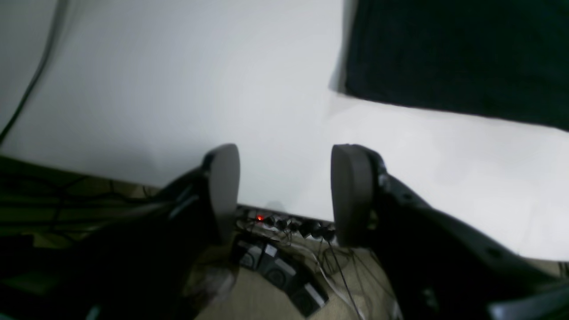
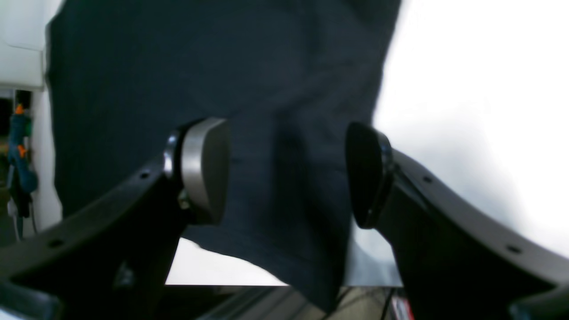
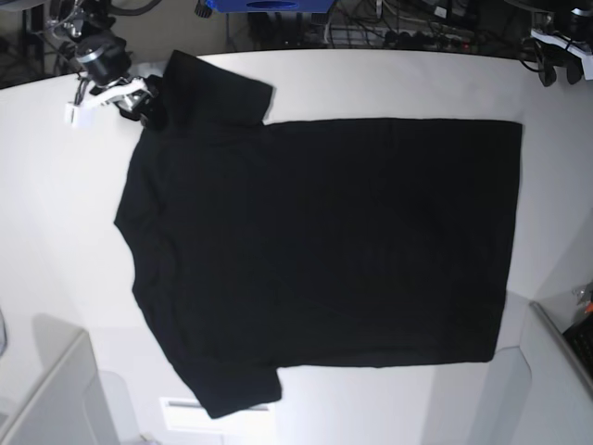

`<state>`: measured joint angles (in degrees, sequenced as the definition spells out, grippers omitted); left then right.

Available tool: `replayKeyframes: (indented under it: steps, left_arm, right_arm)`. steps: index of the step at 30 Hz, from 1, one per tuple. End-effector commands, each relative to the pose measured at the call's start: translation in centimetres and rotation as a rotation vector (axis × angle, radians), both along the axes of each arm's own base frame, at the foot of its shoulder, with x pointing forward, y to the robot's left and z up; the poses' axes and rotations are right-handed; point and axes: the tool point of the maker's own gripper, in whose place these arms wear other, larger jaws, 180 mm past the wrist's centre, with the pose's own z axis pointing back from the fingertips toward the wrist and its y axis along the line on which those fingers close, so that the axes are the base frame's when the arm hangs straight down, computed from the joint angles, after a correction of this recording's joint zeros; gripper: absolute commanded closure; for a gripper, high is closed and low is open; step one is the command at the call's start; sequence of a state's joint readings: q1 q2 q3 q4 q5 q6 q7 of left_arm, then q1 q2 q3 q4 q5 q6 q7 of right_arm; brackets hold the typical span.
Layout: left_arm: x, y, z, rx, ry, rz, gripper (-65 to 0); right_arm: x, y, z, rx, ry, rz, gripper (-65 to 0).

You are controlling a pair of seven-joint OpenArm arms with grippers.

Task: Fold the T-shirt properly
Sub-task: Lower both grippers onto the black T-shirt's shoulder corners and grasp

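Observation:
The black T-shirt lies spread flat and plain side up on the white table, collar to the left and hem to the right. My right gripper is at the far left sleeve. In the right wrist view it is open, its pads either side of the black sleeve cloth without pinching it. My left gripper is open and empty over bare table near the edge. A corner of the shirt lies apart from it at the upper right.
A power strip with plugs and cables lies on the floor past the table edge. A blue and orange tool hangs at the far left of the right wrist view. Grey panels stand at the front left and front right.

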<state>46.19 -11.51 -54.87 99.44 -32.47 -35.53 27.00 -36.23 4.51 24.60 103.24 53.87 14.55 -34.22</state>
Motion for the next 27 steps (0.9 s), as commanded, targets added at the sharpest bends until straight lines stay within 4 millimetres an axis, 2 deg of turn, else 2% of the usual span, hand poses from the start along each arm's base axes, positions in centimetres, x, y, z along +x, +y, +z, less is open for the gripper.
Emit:
replayKeyframes:
  steps: [1, 2, 5, 8, 12, 18, 20, 24, 27]
  left_arm:
    - [-0.1, 0.7, 0.8, 0.015, -0.004, -0.007, -32.6]
    - [-0.3, 1.1, 0.8, 0.013, 0.006, -0.004, -32.9]
    - [-1.2, 3.6, 1.2, 0.040, 0.035, 0.092, -32.4]
    - [-1.3, 4.5, 1.5, 0.049, 0.036, 0.128, -32.3]
    - [-1.0, 4.3, 1.5, 0.046, 0.027, 0.124, -32.1]
    - [0.1, 2.4, -0.1, -0.002, 0.049, 0.066, -32.1]
    - [0.4, 1.9, -0.4, -0.012, 0.052, 0.053, -32.1]
    - [1.6, 1.5, -0.7, -0.029, 0.026, 0.048, -32.1]
    - [2.0, 1.8, -1.8, -0.066, 0.016, 0.077, -32.1]
  right_arm:
    - [0.2, -0.6, 0.2, -0.005, -0.012, 0.002, -38.1]
    - [0.1, -1.0, -0.4, -0.007, 0.004, 0.002, -38.1]
    - [-0.5, -1.6, -1.6, -0.009, 0.041, -0.003, -38.1]
    - [-0.7, -1.8, -1.9, -0.013, 0.053, 0.002, -38.1]
    - [-1.2, -1.6, -2.4, -0.034, 0.075, 0.018, -38.1]
    - [-2.2, 2.4, -4.0, -0.045, 0.123, 0.122, -38.0]
    - [-2.2, 2.9, -4.0, -0.031, 0.122, 0.115, -37.7]
    - [-2.2, 2.9, -4.0, -0.031, 0.121, 0.115, -32.4]
    - [-2.2, 2.9, -4.0, -0.031, 0.120, 0.115, -25.2]
